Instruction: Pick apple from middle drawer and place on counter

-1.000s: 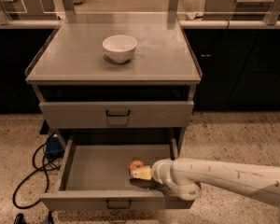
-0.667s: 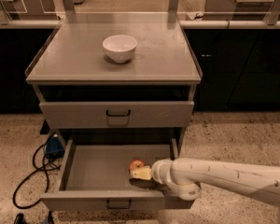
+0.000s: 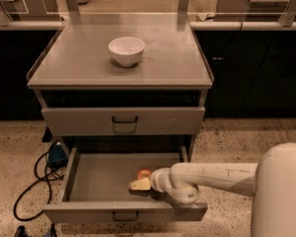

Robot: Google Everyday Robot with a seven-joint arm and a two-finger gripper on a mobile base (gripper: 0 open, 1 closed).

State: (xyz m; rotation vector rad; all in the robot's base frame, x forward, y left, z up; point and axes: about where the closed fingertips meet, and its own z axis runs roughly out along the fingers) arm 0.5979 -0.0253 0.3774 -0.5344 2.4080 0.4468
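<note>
The middle drawer (image 3: 98, 181) is pulled open below the shut upper drawer (image 3: 123, 121). The small red apple (image 3: 144, 173) lies inside it, right of centre, on the drawer floor. My gripper (image 3: 140, 181) reaches into the drawer from the right on its white arm (image 3: 212, 177), and its open white fingers are close by the apple. The counter (image 3: 163, 58) is the cabinet's grey top above.
A white bowl (image 3: 126, 50) stands on the counter's front middle. A blue box and black cables (image 3: 44, 164) lie on the speckled floor left of the cabinet. Dark cabinets stand behind on both sides.
</note>
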